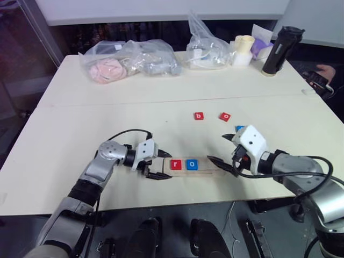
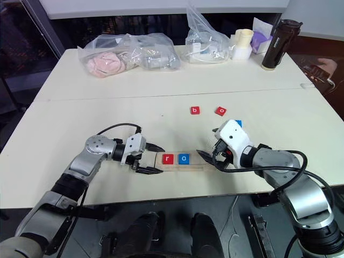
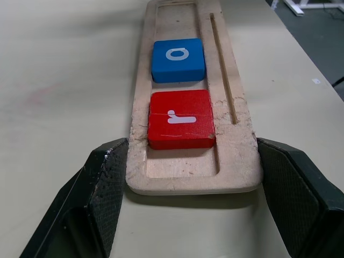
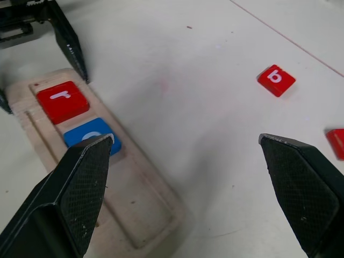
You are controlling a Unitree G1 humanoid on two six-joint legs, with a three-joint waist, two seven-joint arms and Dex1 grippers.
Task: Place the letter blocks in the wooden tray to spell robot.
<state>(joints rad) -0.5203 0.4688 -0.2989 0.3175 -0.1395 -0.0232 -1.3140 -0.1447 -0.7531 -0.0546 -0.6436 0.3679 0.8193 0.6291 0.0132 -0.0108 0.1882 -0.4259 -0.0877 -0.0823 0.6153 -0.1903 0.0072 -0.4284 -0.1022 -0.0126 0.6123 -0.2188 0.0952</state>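
**Two of five blocks seated in the tray**

Two letter blocks sit in the wooden tray [image 1: 207,167]: you have the red r block [image 1: 175,164] nearest the tray's left end and the blue o block [image 1: 192,164] just beside it, to its right. The rest of the slot is bare wood.

Loose on the table [image 1: 64,134], farther from the robot:
- red b block [image 1: 199,115]
- red o block [image 1: 224,116], near the b and to its right
- blue block [image 1: 239,128], mostly hidden behind the right gripper, letter not readable

Your left gripper [image 1: 155,164] lies at the tray's left end, its two fingers either side of that end and closed against the wood's edges, as the left wrist view shows.

Your right gripper [image 1: 222,152] hangs over the tray's right end with its jaws wide apart, holding nothing.

Along the table's far edge: clear plastic bags [image 1: 129,59], a black bottle [image 1: 278,49], a stack of cups [image 1: 243,49].
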